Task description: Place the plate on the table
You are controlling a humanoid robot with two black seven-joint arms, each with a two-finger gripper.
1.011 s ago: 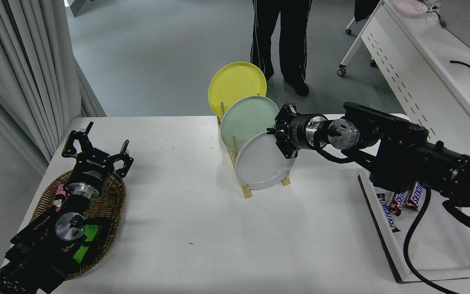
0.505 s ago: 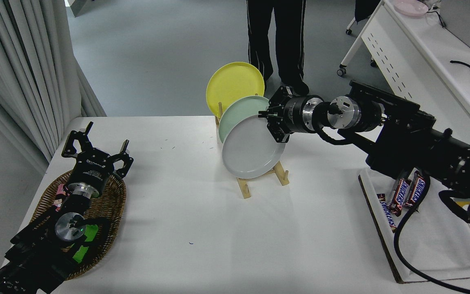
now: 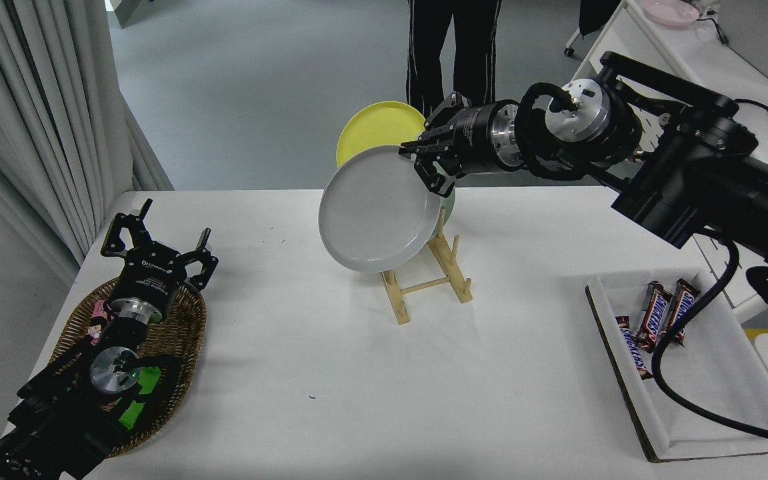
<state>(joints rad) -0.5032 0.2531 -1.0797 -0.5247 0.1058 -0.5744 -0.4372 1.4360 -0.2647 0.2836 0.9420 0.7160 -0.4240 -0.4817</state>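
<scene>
My right gripper (image 3: 428,167) is shut on the upper right rim of the light grey plate (image 3: 374,210). It holds the plate tilted in the air, above the front of the wooden rack (image 3: 427,280) on the white table (image 3: 331,373). The grey plate hides most of the mint green plate (image 3: 449,200). The yellow plate (image 3: 376,127) stands behind it in the rack. My left gripper (image 3: 157,243) is open and parked at the lower left above a wicker basket (image 3: 177,347).
A person's legs (image 3: 451,47) stand beyond the table's far edge. A white tray (image 3: 704,373) with chocolate bars (image 3: 657,320) lies at the right. A white desk (image 3: 711,87) stands at the far right. Grey curtains (image 3: 37,120) hang at the left.
My right gripper has lifted the grey plate out of the rack's front slot and carried it up and to the left. The left arm has not moved.
</scene>
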